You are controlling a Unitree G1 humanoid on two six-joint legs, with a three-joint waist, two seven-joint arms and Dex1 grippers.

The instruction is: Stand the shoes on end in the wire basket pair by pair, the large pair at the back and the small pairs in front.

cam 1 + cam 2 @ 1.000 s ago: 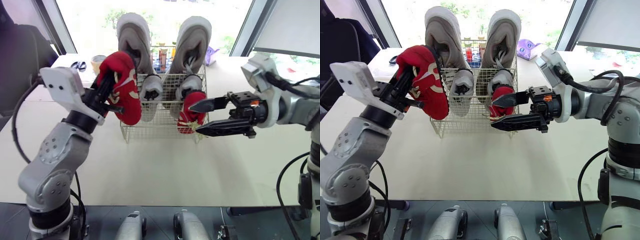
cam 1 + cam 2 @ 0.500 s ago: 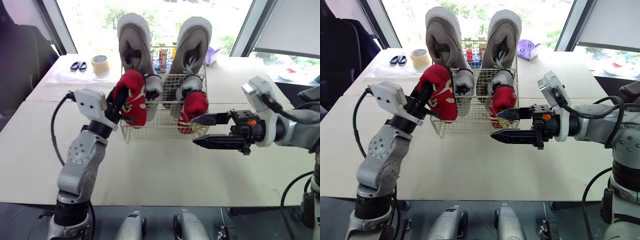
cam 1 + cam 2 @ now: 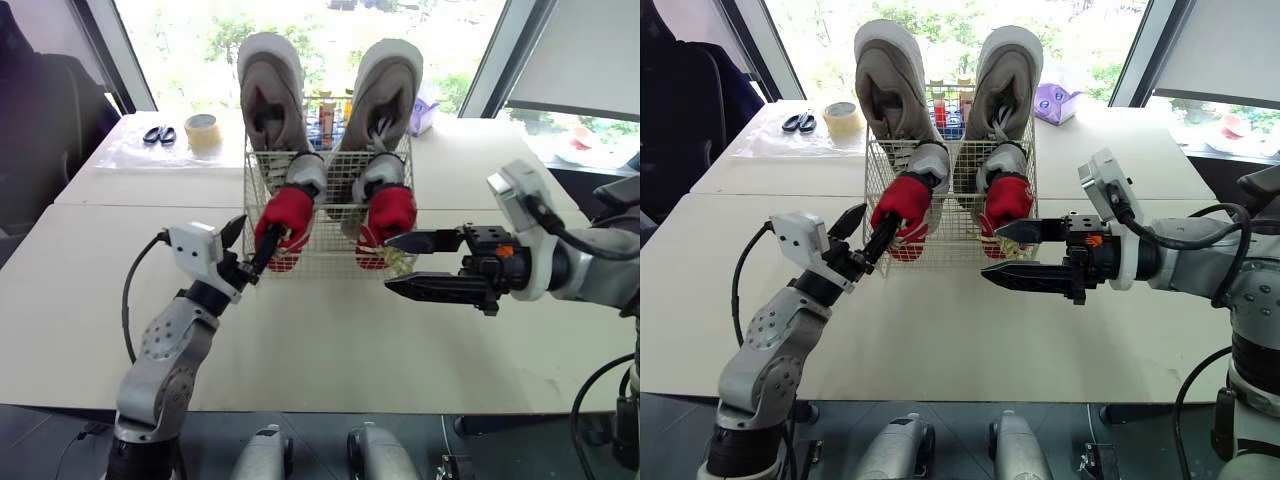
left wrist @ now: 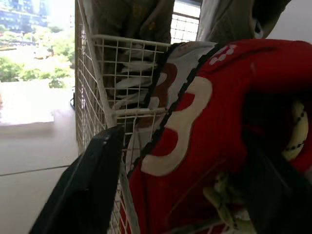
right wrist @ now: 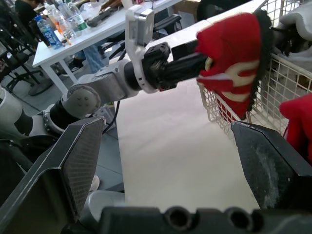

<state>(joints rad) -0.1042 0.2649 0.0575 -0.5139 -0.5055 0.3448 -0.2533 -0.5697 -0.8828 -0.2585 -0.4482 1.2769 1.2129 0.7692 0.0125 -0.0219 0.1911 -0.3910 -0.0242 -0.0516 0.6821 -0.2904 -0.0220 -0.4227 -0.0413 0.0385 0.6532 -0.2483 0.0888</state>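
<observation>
The wire basket (image 3: 330, 262) stands mid-table with the large grey pair (image 3: 270, 95) on end at its back, toes down. Two small red shoes stand in front: one (image 3: 284, 220) at the front left, the other (image 3: 391, 213) at the front right. My left gripper (image 3: 257, 233) is open at the left red shoe (image 4: 195, 136); one finger (image 4: 87, 190) is outside by the basket corner, the other reaches into the shoe's mouth. My right gripper (image 3: 390, 263) hovers open just in front of the basket's right side, holding nothing.
Behind the basket are bottles (image 3: 325, 112) and a purple object (image 3: 424, 100). A tape roll (image 3: 203, 131) and scissors (image 3: 155, 132) lie at the back left. Bare tabletop (image 3: 320, 330) stretches in front of the basket.
My left arm carried the red shoe down from the basket's left into its front-left corner, and its fingers spread apart. The right gripper stayed open and barely moved.
</observation>
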